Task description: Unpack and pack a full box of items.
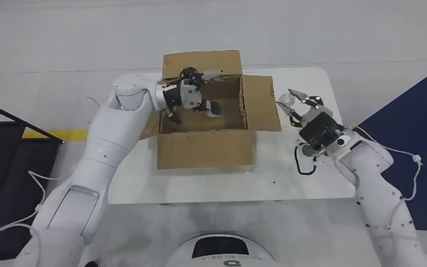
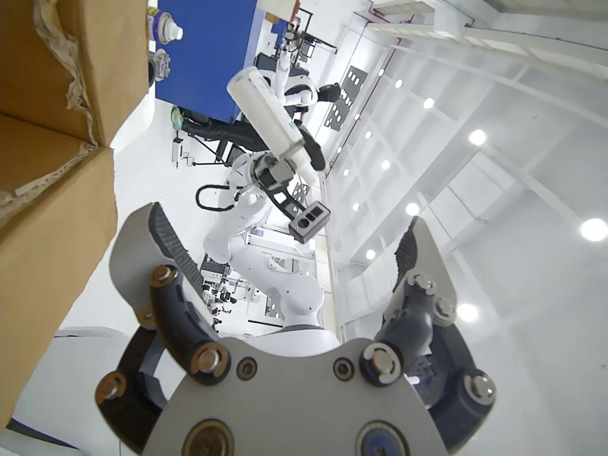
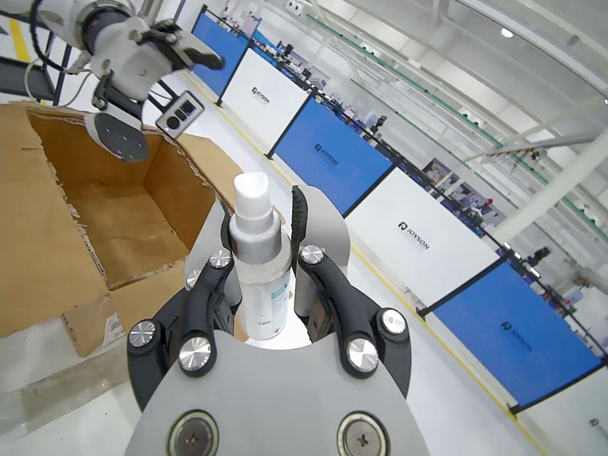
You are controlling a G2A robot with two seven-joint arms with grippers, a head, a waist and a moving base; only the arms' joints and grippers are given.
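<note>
Spray bottle (image 3: 259, 258) of small, slim build: a clear body with a pale printed label, a silvery-white collar and a white cap over the nozzle. It sits in the right gripper (image 3: 260, 211), whose fingers are closed on its body from both sides, the capped end reaching out past the fingertips. In the top view this gripper and its bottle hang over the table (image 1: 200, 183) just beside the outer edge of the right-hand flap of the cardboard box (image 1: 207, 150), outside the box itself. The box is brown corrugated card and stands toward the far middle of the white table, its four flaps folded outward and their edges ragged and torn. The parts of its floor and inner walls that show in the top and right wrist views are plain brown card with a few scuffs; part of the floor is hidden under the left arm, so what lies there cannot be told. The left gripper (image 2: 285, 218) is over the open box, near its far wall, with its ribbed fingers spread wide apart and nothing between them.
</note>
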